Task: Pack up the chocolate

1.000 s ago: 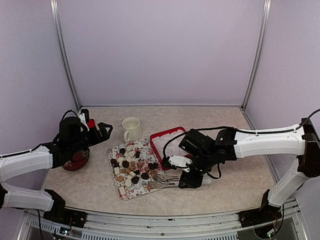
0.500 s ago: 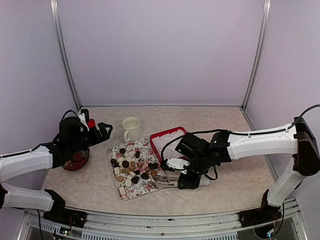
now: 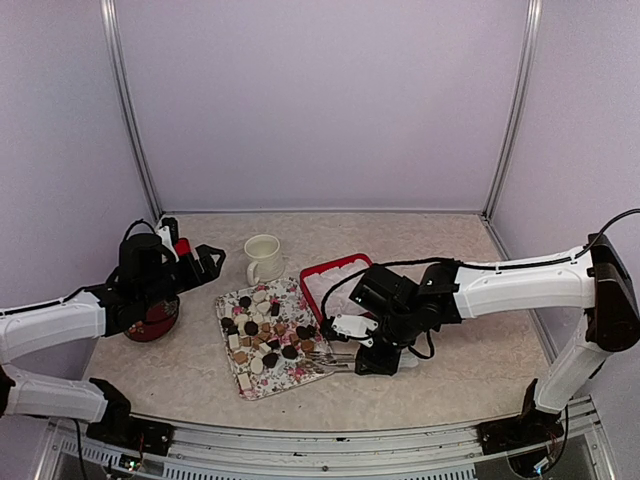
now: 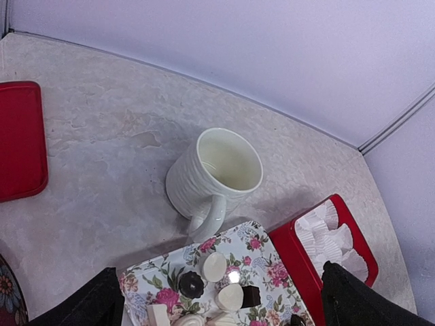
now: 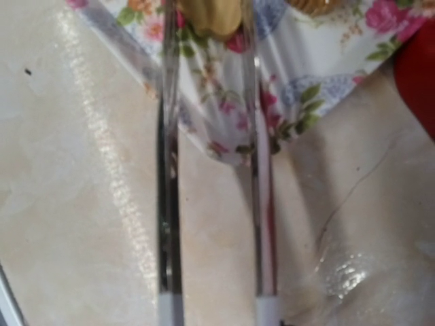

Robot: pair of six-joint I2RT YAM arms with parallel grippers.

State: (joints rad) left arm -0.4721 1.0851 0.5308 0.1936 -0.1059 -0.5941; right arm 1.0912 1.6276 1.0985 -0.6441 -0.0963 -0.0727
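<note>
Lilac walls (image 3: 320,100) are boxing in a marbled counter (image 3: 470,250). At frame centre the chocolate (image 3: 262,330) is lying loose on a floral tray (image 3: 275,385), with a red box (image 3: 322,272) of liners (image 4: 326,234) just right of it. We are seeing the right hand (image 3: 372,362) partly closed on tongs (image 3: 325,358), their tips straddling a tan sweet (image 5: 211,17), likely for a clean lift; whether they are pinching it is unclear. The left hand (image 3: 210,260) is hanging wide open and empty at far left, out of the way.

High rear view and both wrist views share the tray (image 3: 280,378).

Pale lilac walls (image 3: 320,100), slim metal corner posts (image 3: 512,110), beige marbled tabletop (image 3: 400,235), seemingly soft even light
</note>
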